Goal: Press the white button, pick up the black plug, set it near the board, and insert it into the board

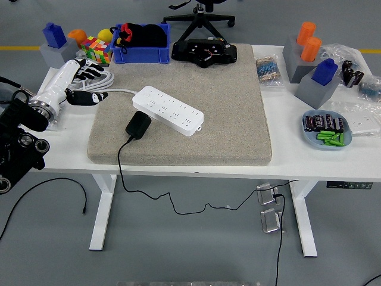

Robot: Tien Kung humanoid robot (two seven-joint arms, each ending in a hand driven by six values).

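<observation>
Black-tipped fingers (95, 95) of the left hand (83, 83) are hovering loosely spread and holding nothing, just left of the grey mat (238, 119), beside the white cable (119, 90). On that mat the white power strip (168, 109) is lying diagonally, and the black plug (138, 126) is resting against its near left side, cord trailing off the white table (333, 167).

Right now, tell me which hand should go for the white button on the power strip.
Left. The left hand hovers above the table just left of the white power strip, beside its cable end, fingers relaxed and empty. The right hand is not in view. The black plug lies nearby too.
</observation>
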